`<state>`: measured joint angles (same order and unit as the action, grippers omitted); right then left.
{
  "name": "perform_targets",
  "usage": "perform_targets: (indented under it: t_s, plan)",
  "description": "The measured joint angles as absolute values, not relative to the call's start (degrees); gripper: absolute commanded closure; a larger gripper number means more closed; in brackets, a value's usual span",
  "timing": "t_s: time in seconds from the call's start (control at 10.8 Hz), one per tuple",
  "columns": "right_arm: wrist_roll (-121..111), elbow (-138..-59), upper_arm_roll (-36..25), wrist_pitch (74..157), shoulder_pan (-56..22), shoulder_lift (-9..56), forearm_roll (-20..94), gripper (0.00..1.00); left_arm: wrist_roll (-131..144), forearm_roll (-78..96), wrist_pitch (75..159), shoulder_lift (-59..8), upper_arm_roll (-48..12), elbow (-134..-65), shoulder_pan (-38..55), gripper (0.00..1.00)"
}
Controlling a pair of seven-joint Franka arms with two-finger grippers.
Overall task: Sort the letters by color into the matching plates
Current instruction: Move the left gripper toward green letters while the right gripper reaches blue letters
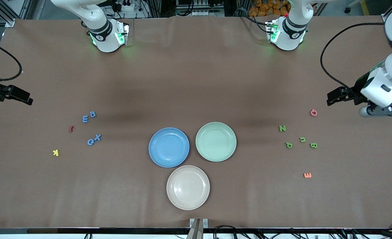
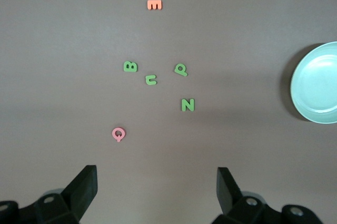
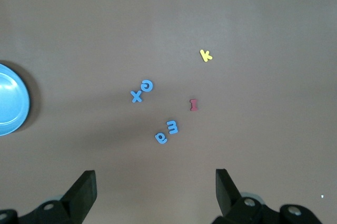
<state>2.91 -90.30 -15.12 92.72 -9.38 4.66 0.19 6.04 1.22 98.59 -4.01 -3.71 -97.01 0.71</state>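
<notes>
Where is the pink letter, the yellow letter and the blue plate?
pink letter [image 2: 118, 134]: left wrist view, on its round ring.
yellow letter [image 3: 206, 55]: right wrist view, on its middle.
blue plate [image 1: 168, 147]: front view, on its bare inner floor.

My front camera sits high and looks down at the whole surface [image 1: 196, 83], facing the arms. Each wrist camera looks down past its own fingers from well above. My left one sees the green letters [image 2: 158, 79] and green plate [image 2: 316, 84]. My right one sees the blue letters [image 3: 155, 110] and blue plate [image 3: 13, 100]. The front camera sees all these too.
</notes>
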Motion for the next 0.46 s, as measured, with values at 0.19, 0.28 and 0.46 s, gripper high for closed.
perform_targets:
  t_s: [0.19,0.28,0.46]
  plan:
    - [2.82,-96.85,-15.13,98.45,-8.83,4.6,0.22,0.0,7.87,1.31,104.34,-4.68,-3.72,-102.3,0.65,0.0]
    - [2.83,-100.4,-15.13,101.67,-8.69,4.62,0.22,0.0,9.06,1.33,107.23,-5.07,-3.85,-104.76,0.69,0.0]
    - [2.98,-106.91,-15.13,108.22,-8.44,4.6,0.46,0.0,11.89,1.33,111.52,-7.01,-4.24,-107.22,1.07,0.0]
